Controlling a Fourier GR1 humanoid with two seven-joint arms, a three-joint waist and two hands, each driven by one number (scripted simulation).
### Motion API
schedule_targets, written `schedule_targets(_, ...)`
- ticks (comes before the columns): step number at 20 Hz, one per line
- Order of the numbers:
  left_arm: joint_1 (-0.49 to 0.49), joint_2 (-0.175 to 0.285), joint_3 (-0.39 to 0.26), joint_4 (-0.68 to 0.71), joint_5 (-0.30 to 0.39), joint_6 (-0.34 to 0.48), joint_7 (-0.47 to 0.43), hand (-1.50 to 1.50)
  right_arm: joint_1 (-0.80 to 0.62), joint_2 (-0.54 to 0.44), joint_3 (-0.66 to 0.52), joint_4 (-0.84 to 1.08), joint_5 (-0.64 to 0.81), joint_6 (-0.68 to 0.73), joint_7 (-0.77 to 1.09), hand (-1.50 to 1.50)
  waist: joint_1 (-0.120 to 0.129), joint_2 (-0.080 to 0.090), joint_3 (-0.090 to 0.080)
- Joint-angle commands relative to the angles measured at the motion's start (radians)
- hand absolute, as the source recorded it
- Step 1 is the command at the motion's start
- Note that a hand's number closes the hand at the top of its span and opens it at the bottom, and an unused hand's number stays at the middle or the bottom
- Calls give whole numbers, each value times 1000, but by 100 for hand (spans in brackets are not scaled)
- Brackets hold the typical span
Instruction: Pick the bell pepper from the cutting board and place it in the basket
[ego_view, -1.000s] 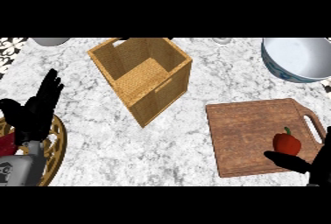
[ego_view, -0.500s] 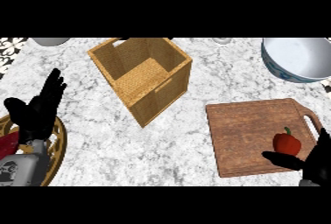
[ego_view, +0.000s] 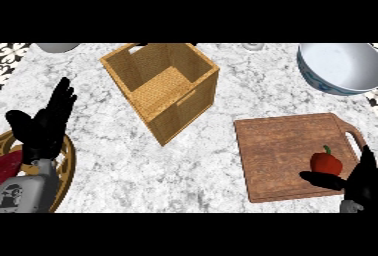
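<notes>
The right hand (ego_view: 359, 176) comes in at the view's 4 o'clock corner, released and not yet grasping. Its thumb lies just at the 6 o'clock side of the bell pepper (ego_view: 325, 163) and its fingers rise at the pepper's 3 o'clock. Over the last second it has only edged a little closer, and the pepper has not shifted. It stands on the cutting board (ego_view: 284, 150), near the board's 4 o'clock edge.

So the pick looks set up but not made; whether the hand touches the pepper, I cannot tell. The basket (ego_view: 188, 107) waits well apart, at 10 o'clock from the board. The left hand (ego_view: 46, 122) rests open at the view's 9 o'clock edge.
</notes>
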Motion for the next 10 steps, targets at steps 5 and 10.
schedule_targets(5,-25,-13,11,1,-17,1,16,0,8,-2,4,70,-70,62,-89,-150,0,4,6)
schedule_targets(10,10,8,21,-78,-4,-14,60,0,-56,-30,30,156,-53,116,-109,150,12,3,6)
